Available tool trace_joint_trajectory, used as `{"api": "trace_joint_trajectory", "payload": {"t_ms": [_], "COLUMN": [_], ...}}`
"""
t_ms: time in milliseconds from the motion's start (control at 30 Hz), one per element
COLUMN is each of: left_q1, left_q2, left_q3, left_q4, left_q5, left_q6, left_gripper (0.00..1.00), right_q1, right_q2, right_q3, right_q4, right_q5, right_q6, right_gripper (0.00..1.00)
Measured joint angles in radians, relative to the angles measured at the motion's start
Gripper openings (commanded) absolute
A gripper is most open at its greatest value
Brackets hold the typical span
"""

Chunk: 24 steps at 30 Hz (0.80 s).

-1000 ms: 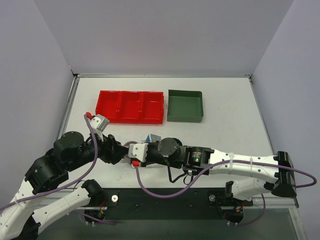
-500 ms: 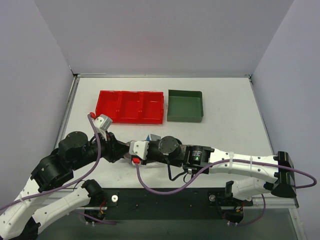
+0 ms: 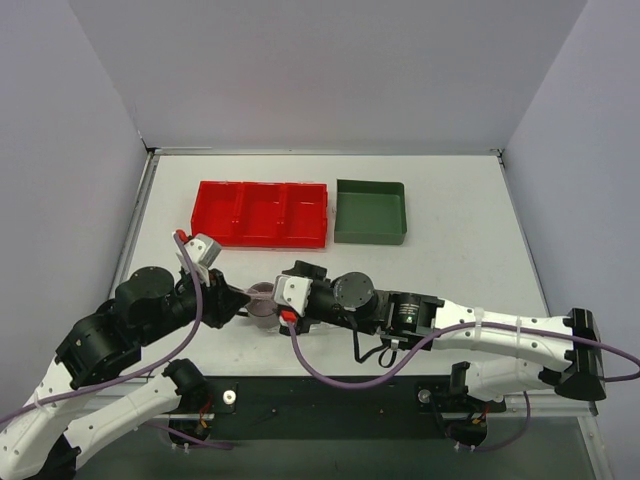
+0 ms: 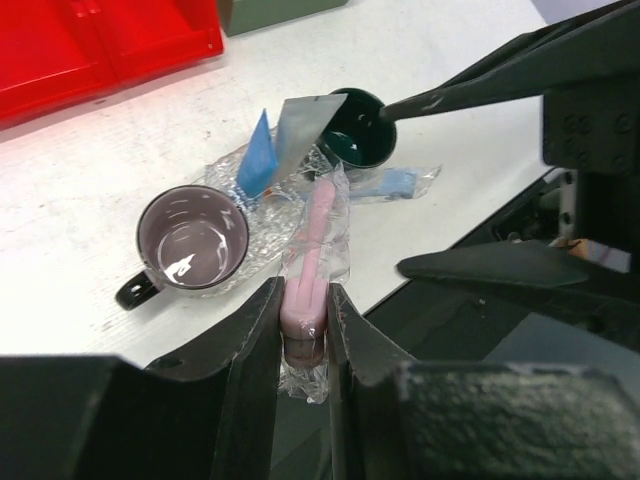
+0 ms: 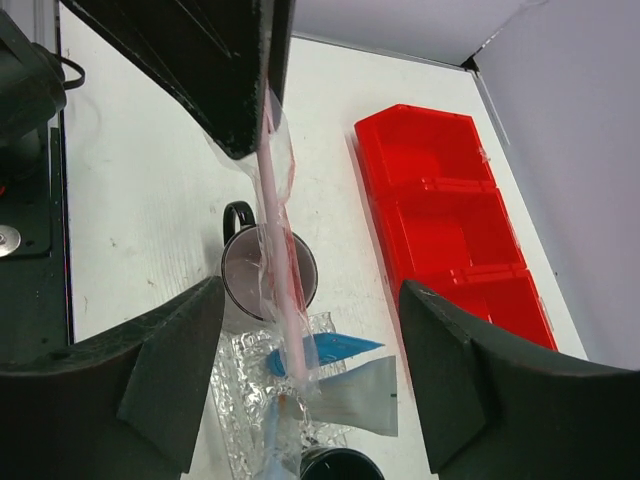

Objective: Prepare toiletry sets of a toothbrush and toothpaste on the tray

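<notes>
Left fingers (image 4: 262,322) clench what looks like a pink toothbrush (image 4: 318,225) in clear wrap, near the bench's (image 3: 450,250) seven o'clock edge. Right fingers (image 5: 170,370) hang released.

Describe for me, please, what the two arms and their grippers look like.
The left arm and right arm have white links and black round joints, each with a purple cable. The left gripper and right gripper have black wedge-shaped fingers.

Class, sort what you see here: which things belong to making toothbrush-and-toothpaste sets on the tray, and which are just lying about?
Belong:
pink wrapped toothbrush
light-blue toothbrush
white toothpaste tube
clear tray

Lying about:
grey mug
dark green cup
red three-compartment bin
green bin
</notes>
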Motion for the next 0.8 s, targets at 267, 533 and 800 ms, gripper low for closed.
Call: {"api": "trace_joint_trajectory", "payload": {"t_ms": [267, 533, 800], "left_q1": [0.000, 0.000, 0.000], "left_q2": [0.015, 0.038, 0.099], "left_q3": [0.028, -0.018, -0.035], "left_q4": [-0.077, -0.076, -0.056], "left_q5": [-0.054, -0.084, -0.078], "left_q6": [0.051, 0.092, 0.097], "left_gripper": [0.00, 0.00, 0.00], "right_q1": [-0.039, -0.056, -0.062], "right_q2": [-0.108, -0.237, -0.327], "right_q3": [-0.042, -0.109, -0.156], "right_q4": [0.011, 0.006, -0.017], "right_q5": [0.020, 0.085, 0.163], "right_q6": [0.064, 0.127, 0.178], "right_gripper": [0.69, 0.70, 0.70]}}
